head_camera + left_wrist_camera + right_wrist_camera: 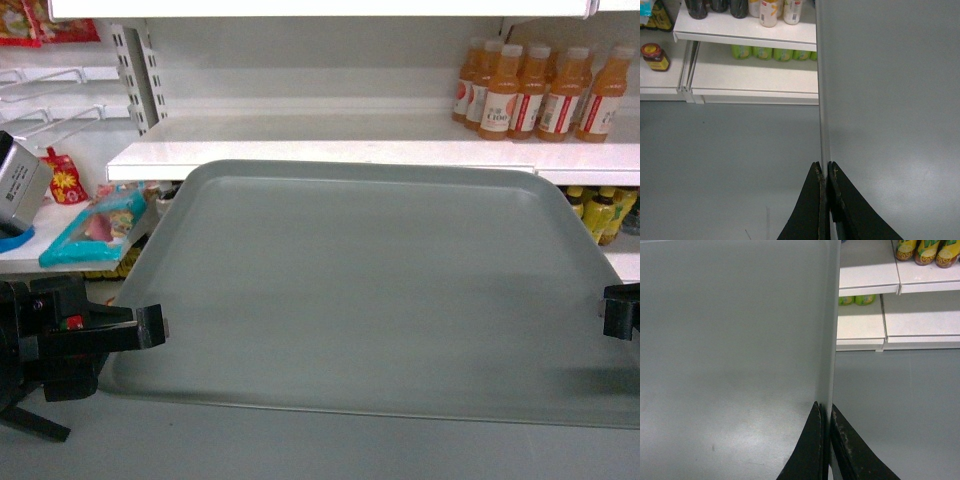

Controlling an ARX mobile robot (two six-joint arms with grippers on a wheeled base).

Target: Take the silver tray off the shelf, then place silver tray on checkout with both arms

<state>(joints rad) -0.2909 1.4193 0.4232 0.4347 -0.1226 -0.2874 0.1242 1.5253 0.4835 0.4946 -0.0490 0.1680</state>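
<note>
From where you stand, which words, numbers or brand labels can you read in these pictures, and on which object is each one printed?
"C100": white label of one orange drink bottle on the white shelf.
Labels of the other orange bottles: too blurred to read.
Red snack packets at top left: print unreadable.
Grey box at left: small marks, unreadable.
Large grey-green rectangular tray: no text.

"C100" on an orange bottle's (499, 92) white label; other labels illegible.
</note>
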